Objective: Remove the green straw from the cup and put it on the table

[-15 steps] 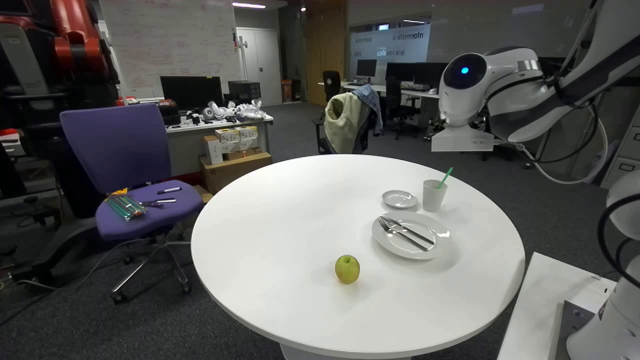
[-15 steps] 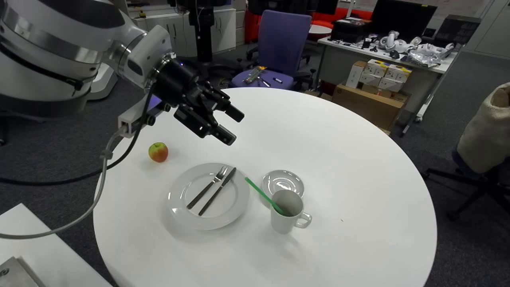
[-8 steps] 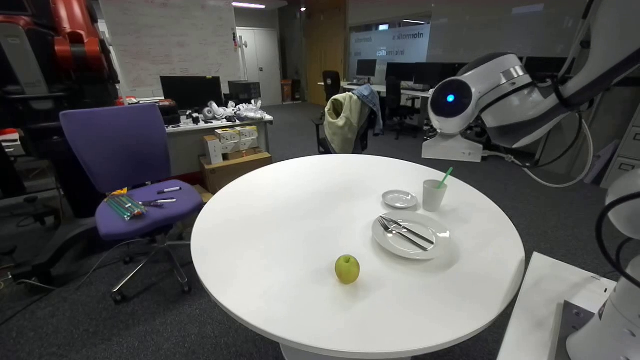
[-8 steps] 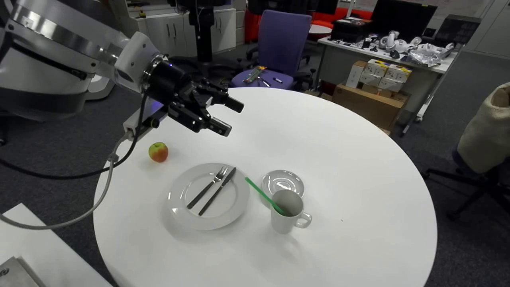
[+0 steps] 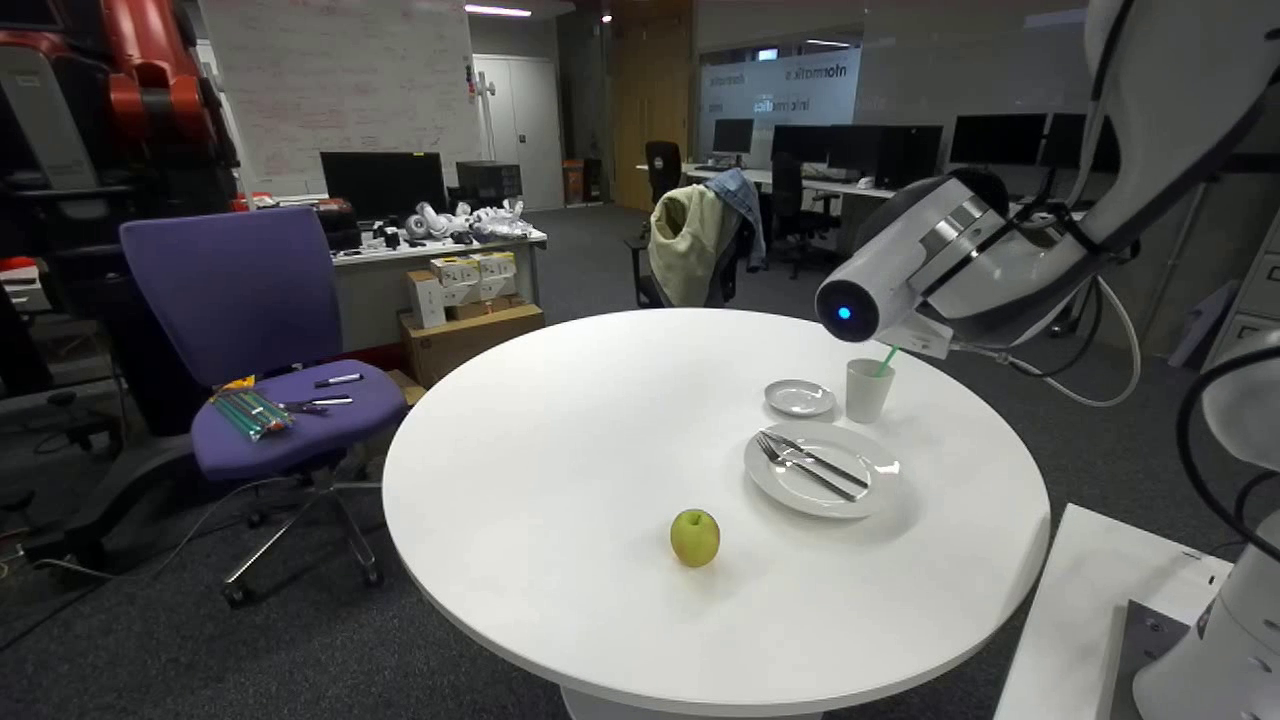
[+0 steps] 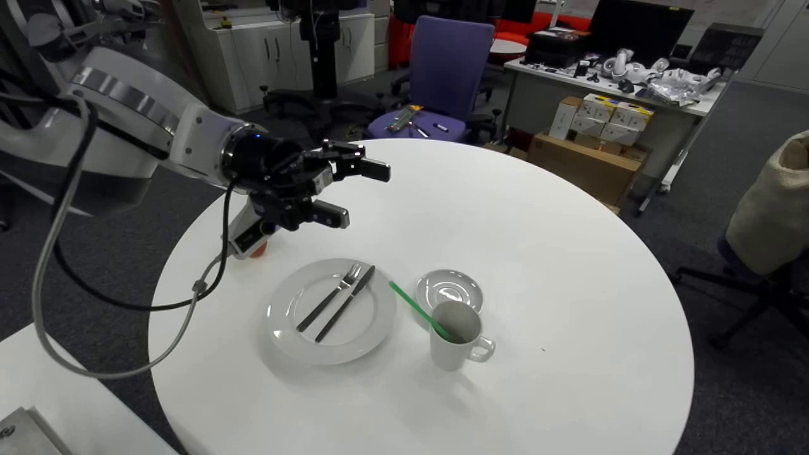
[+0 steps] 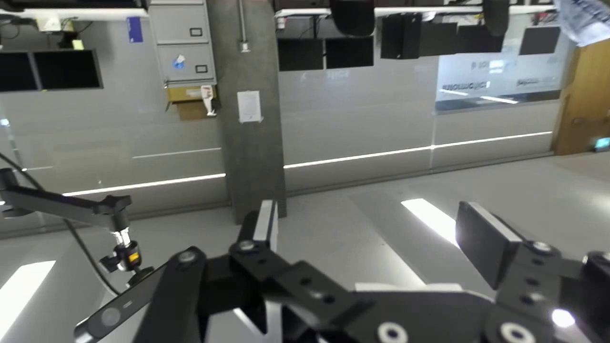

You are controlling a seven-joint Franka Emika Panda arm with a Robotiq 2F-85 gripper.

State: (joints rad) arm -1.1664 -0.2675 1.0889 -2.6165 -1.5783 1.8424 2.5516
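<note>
A thin green straw (image 6: 417, 308) leans out of the white cup (image 6: 447, 355), its lower end inside. The cup stands upright with its handle towards the right of that exterior view. Both rest on the round white table (image 6: 537, 253). In an exterior view the arm covers the upper tip of the straw (image 5: 884, 364), which rises from the cup (image 5: 864, 395). My gripper (image 6: 357, 193) hangs over the table beyond the plate, apart from straw and cup, with its fingers nearly level. The wrist view shows the gripper (image 7: 369, 228) open, nothing between its fingers, and none of the task's things.
Beside the cup lie a small saucer (image 6: 450, 285) and a large plate (image 6: 341, 352) bearing a fork (image 6: 328, 299) and a knife (image 6: 344, 305). An apple (image 5: 695, 538) sits on the table, mostly covered by the arm in an exterior view. A purple chair (image 5: 240, 290) stands beyond.
The arm's wrist has come lower and rotated, and the fingers have turned from pointing downward to nearly level. The jaws have stayed open. Straw, cup and plate have not moved.
</note>
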